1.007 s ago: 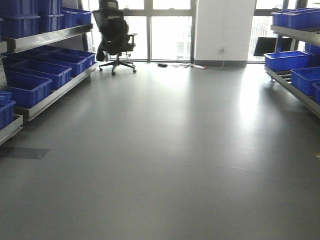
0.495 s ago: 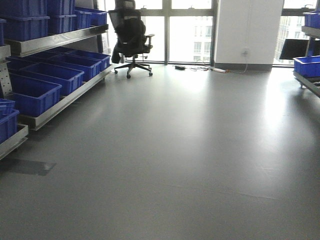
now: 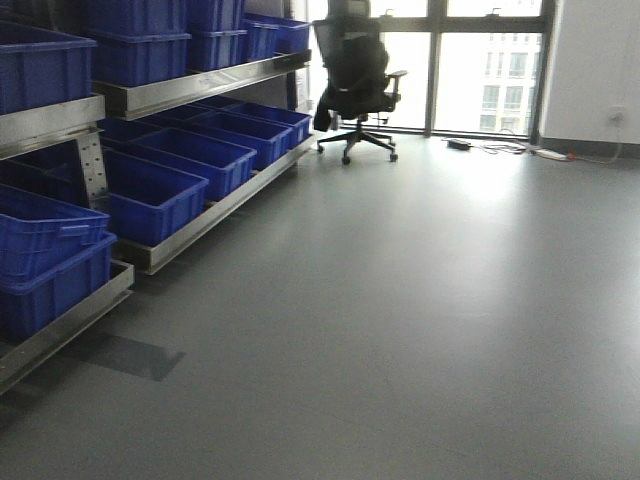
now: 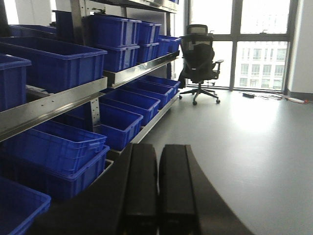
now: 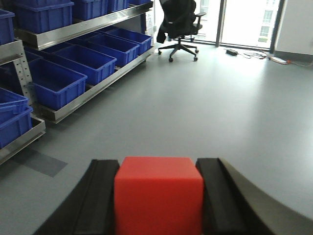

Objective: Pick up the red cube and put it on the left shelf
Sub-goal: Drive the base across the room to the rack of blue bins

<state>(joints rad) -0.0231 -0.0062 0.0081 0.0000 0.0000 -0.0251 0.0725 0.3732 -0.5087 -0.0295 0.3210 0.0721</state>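
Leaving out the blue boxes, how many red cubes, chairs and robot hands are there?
red cube: 1
black chair: 1
robot hands: 2 (left hand, right hand)
Total: 4

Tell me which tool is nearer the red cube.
Right. The right tool is clamped on the red cube; the left tool is shut, empty, with no cube in its view.

Three low forward views; shared left shelf, office chair
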